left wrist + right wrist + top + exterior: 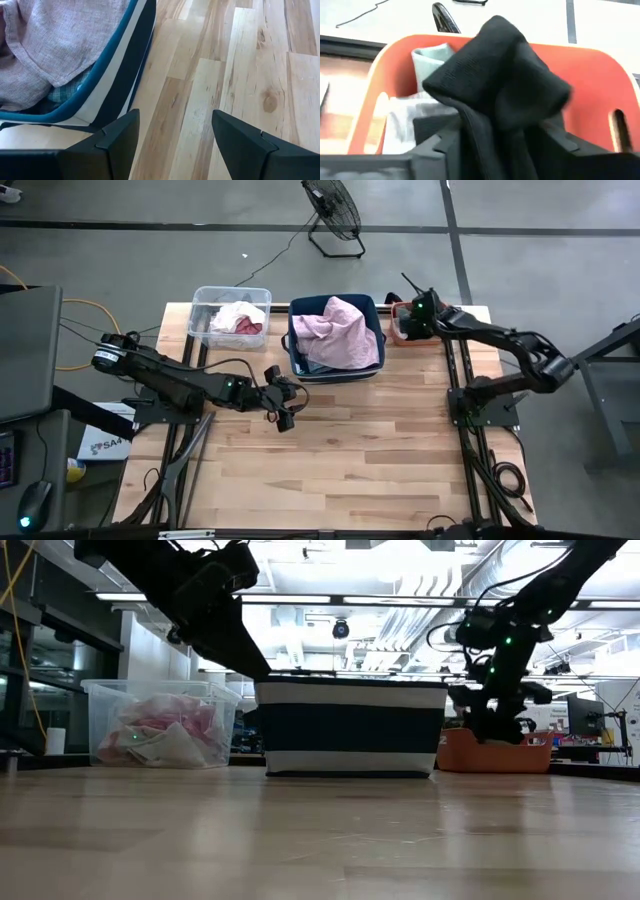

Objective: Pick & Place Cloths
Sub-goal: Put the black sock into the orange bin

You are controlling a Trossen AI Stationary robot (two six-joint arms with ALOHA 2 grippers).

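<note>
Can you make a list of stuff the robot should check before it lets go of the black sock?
1. Right gripper has the black sock between its jaws: ok.
2. Right gripper is above the coral bin, seen in the high view: ok.
3. Sock hangs inside the bin's walls, not over the rim: cannot tell, the sock hides the far rim.
4. Room in the bin: ok, a white cloth and a pale green cloth lie in it, with orange wall showing above them.
5. Left gripper is away from the bin, over bare table in front of the navy bin, jaws open and empty: ok.
</note>
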